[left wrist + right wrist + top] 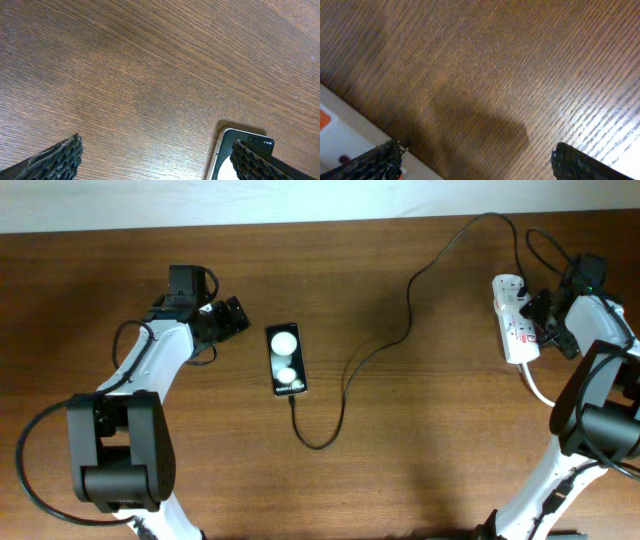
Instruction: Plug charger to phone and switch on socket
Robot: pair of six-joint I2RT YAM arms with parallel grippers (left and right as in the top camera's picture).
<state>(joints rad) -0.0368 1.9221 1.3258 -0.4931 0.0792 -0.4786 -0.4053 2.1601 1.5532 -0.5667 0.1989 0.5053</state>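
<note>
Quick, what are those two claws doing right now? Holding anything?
Left gripper: open, holding nothing.
Right gripper: open, holding nothing.

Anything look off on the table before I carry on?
Nothing stands out. The phone lies flat, face up. The charger runs in a loose loop from the socket to the phone's near end, with no kinks. Whether its tip is seated cannot be told.

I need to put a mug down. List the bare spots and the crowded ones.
Bare: the table between the charger and the socket, and the front below its loop. Crowded: the phone beside the left gripper; the socket by the right gripper.
</note>
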